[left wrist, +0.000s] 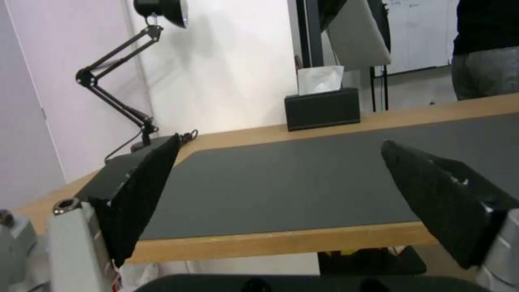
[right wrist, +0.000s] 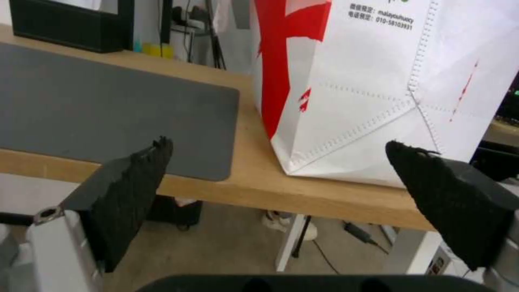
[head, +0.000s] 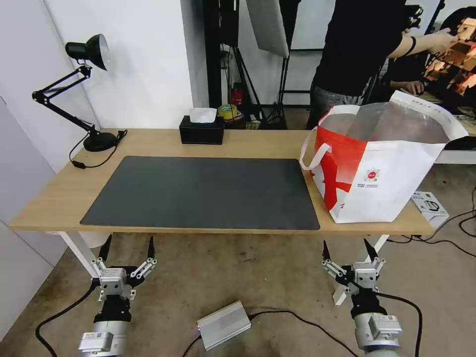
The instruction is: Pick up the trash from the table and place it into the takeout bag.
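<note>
Both my grippers hang below the table's (head: 148,141) near edge, left gripper (head: 128,245) and right gripper (head: 348,248) spread wide, holding nothing; takeout bag (head: 391,183) stands right of the mat (head: 203,191).

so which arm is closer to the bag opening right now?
Right. The right gripper hangs open below the table edge just before the white and red foil-lined takeout bag; the left gripper, open, hangs below the left end.

wall (head: 148,59) white | floor (head: 238,277) bare concrete | desk lamp (head: 79,89) blk | tripod stands (head: 277,74) behind
</note>
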Motion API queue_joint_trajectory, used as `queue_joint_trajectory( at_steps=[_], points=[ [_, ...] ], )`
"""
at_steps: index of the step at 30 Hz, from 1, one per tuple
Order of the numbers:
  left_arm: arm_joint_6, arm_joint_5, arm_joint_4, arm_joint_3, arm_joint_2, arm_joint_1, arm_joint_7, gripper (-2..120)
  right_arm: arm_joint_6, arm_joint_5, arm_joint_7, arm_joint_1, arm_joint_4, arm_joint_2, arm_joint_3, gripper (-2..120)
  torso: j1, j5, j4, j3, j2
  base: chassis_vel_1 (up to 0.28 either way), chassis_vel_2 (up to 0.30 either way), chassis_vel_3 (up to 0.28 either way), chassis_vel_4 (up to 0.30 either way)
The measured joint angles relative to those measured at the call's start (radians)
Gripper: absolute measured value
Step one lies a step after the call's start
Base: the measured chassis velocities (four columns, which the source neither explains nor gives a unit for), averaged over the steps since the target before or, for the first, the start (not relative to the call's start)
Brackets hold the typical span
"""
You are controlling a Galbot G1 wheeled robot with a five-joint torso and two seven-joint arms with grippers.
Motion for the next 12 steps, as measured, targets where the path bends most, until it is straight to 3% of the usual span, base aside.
queue_joint_trajectory(
  at_steps=[12],
  points=[
    [0.0, 0.0, 0.0, 0.0, 0.0, 0.0, 0.0, 100, 0.0, 0.0, 0.0, 0.0, 0.0, 0.0, 0.0, 100, 0.0, 0.0, 0.0, 0.0, 0.0, 0.0, 0.0, 0.0, 0.0]
  ],
)
